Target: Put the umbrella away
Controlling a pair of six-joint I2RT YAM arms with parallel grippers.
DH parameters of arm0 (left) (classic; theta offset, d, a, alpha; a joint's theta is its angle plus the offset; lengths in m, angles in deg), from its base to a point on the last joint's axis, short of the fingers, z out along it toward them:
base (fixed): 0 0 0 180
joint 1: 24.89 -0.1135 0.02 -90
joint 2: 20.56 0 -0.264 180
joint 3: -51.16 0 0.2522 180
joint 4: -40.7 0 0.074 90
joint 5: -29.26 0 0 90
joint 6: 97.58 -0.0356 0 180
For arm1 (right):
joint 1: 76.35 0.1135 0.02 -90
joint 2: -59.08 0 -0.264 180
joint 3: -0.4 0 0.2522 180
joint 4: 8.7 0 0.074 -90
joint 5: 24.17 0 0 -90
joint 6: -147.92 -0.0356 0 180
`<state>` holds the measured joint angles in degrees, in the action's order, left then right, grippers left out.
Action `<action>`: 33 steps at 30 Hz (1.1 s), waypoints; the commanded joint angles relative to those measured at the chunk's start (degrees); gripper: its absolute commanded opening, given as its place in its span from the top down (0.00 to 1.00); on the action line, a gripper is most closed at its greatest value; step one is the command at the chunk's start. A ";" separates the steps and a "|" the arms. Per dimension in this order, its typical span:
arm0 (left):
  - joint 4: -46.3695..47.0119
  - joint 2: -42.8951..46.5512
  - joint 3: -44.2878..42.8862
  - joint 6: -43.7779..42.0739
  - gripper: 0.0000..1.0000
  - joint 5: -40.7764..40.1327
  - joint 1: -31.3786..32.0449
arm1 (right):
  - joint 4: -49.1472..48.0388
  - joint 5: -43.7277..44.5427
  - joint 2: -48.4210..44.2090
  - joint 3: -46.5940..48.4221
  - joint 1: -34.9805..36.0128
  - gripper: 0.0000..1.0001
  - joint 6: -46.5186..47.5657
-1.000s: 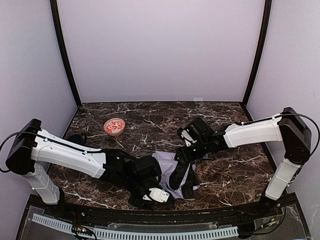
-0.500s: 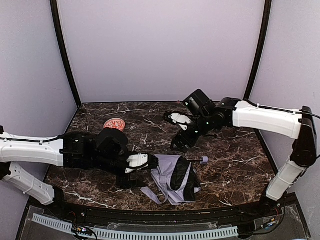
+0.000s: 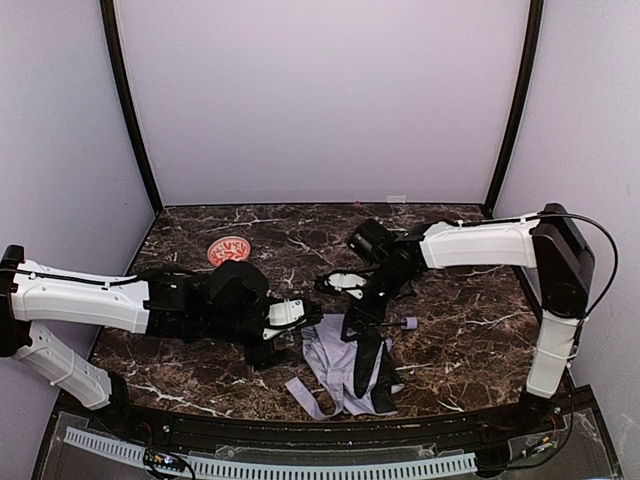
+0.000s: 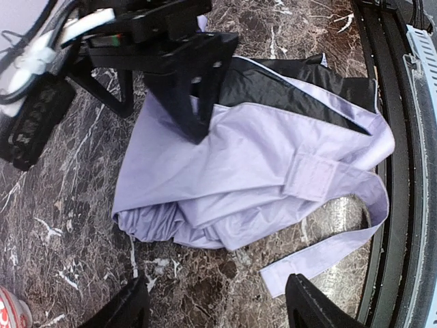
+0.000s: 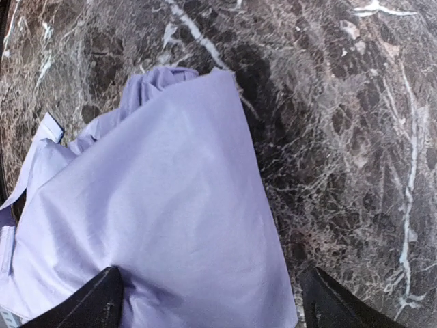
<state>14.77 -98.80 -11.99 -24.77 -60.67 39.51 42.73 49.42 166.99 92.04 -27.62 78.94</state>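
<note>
The umbrella (image 3: 345, 368) lies collapsed near the table's front, with lavender fabric, black folds and a loose strap (image 4: 328, 239). Its small lavender handle (image 3: 408, 323) pokes out to the right. My left gripper (image 3: 290, 335) is open just left of the fabric; in the left wrist view its gripper (image 4: 218, 314) is spread over bare marble beside the umbrella (image 4: 232, 164). My right gripper (image 3: 352, 325) is open at the umbrella's far edge, its jaws straddling the lavender fabric (image 5: 157, 219) in the right wrist view, where the gripper (image 5: 212, 307) holds nothing. It also shows in the left wrist view (image 4: 184, 75).
A small red-patterned bowl (image 3: 229, 250) sits at the back left of the dark marble table (image 3: 460, 330). A black rail (image 3: 320, 430) runs along the front edge, close to the umbrella. Lavender walls enclose the back and sides.
My right arm has moved only a little overall and is at the umbrella's far edge. My left gripper has risen and moved toward the back of the table. The fabric has been stretched out a little.
</note>
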 commanded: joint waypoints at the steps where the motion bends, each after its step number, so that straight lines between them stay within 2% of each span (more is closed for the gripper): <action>1: 0.96 0.54 1.23 0.96 0.30 -0.16 -0.33 | -2.45 0.52 -3.82 -7.32 2.42 0.01 2.37; 6: 1.47 0.07 1.12 -0.05 0.30 2.00 -0.42 | -5.52 9.18 -1.95 -9.06 4.70 0.00 2.53; 10: 1.57 0.06 1.02 -0.59 0.30 1.95 -0.50 | -3.89 9.17 4.22 -5.70 4.75 0.01 3.45; 14: 1.53 0.72 1.87 -0.79 0.30 1.87 -0.55 | -4.32 11.17 7.53 -4.87 4.97 0.08 2.59; 20: 3.56 0.61 3.06 -0.46 0.29 2.32 -1.46 | -4.72 13.35 7.72 -4.64 4.97 0.36 0.24; 23: 4.03 -0.88 2.45 0.00 0.30 2.90 -1.86 | -4.96 14.36 6.58 -4.43 4.97 0.69 -1.04; 32: 4.27 -2.87 1.74 1.09 0.30 2.66 -2.94 | -7.07 16.79 -0.11 -4.21 4.89 0.99 -2.97; 33: 4.60 -2.69 1.94 1.48 0.29 3.41 -3.37 | -7.34 17.47 -1.14 -4.11 4.93 1.00 -3.12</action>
<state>18.12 -102.34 -9.50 -24.70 -58.61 37.13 35.87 61.33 169.62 88.66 -22.68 76.95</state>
